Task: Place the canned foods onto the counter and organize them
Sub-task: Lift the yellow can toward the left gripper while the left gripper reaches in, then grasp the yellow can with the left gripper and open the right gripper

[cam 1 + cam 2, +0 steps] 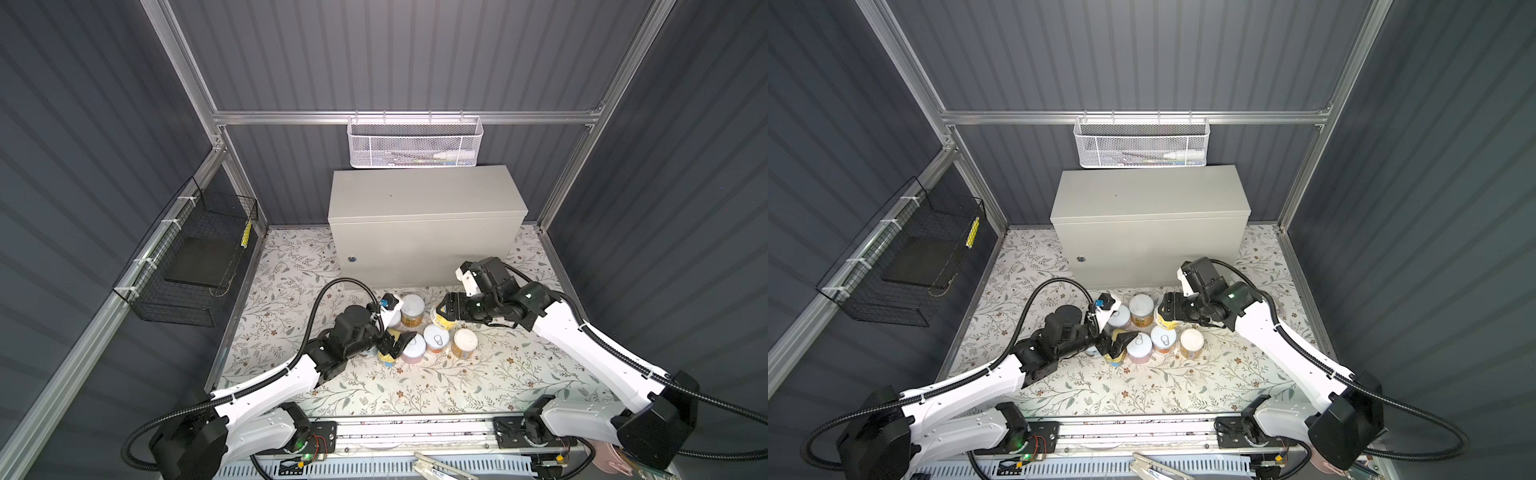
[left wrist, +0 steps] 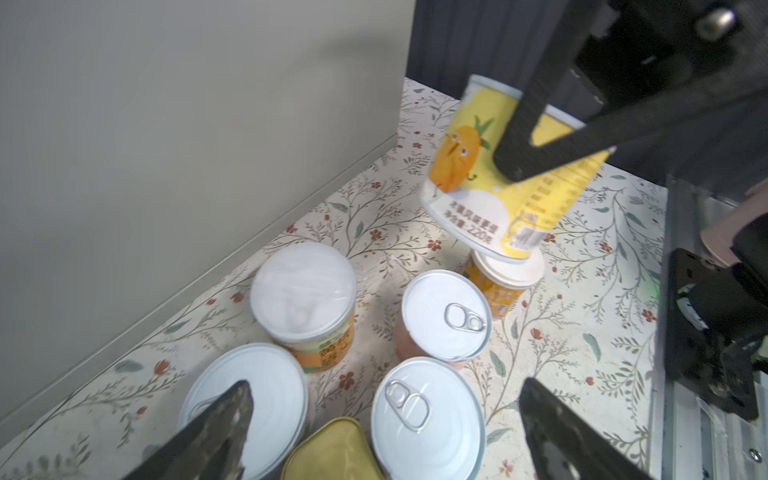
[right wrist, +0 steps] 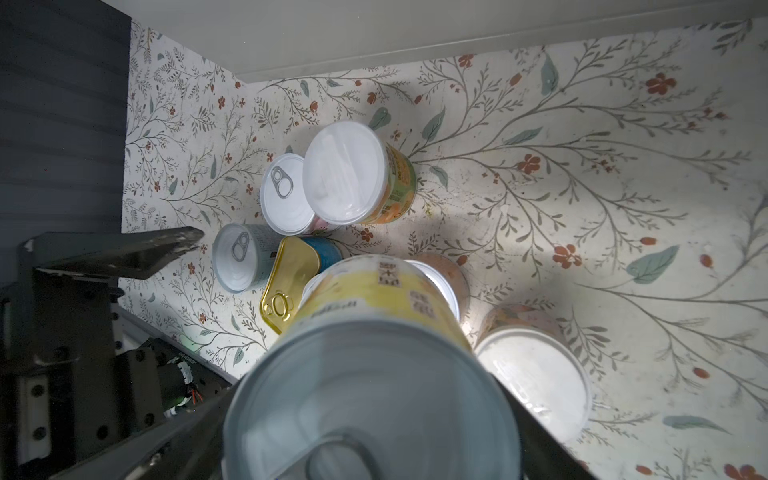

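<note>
Canned foods point(image 1: 436, 338): round tins with silver pull-tab or white plastic lids, clustered on the floral tabletop point(image 1: 498, 382) in front of the boxy grey metal counter point(image 1: 419, 208). Right hand point(image 1: 444, 312) is clenched on a tilted yellow pineapple can point(image 2: 465, 166). Left hand point(image 1: 398, 341) is released, jaws wide over the rectangular gold tin point(image 3: 286, 286).

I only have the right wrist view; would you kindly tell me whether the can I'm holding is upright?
Observer: No. The left wrist view shows the yellow can tilted in the right gripper, off the floral mat.
Operator: Thanks. Is the counter occupied?
Observer: No, the counter has a bare top in both top views.
Operator: And the left gripper?
Observer: The left gripper is open, over the gold-topped tin.
</note>
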{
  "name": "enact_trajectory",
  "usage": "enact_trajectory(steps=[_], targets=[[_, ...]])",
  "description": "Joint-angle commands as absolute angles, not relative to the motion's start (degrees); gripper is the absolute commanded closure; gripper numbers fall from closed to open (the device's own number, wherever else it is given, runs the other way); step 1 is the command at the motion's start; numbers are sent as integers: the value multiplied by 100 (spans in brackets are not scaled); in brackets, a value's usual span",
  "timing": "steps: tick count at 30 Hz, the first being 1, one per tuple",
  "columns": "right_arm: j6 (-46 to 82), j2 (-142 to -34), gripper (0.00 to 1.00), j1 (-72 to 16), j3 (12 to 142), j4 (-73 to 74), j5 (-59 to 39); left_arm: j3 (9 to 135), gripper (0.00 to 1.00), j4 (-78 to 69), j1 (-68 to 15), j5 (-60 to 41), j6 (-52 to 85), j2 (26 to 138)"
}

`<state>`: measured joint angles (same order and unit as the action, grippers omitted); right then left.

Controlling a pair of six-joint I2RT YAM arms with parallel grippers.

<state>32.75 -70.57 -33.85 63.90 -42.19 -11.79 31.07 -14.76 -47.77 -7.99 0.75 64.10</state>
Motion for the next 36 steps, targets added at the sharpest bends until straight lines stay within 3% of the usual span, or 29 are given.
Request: enact_trajectory(steps=[1, 14, 22, 28, 36], targets=[[3158, -6879, 42, -3326, 6335, -4170, -1556, 3234, 0, -2077, -4901, -1433, -148, 6623], [3412, -6666, 42, -3265, 5890, -3673, -2306, 3728, 0, -2696, -5115, -2626, -90, 7404], [3420, -6631, 43, -3266, 5911, -3674, -2474, 3998, 1, -2903, -5218, -2779, -124, 7842], [3470, -6607, 43, -3261, 5867, -3647, -2550, 4091, 8, -3063, -5249, -2782, -85, 8065], [3511, -6567, 43, -3261, 5874, -3601, -2609, 4210, 10, -3208, -5272, -2674, -45, 8387]])
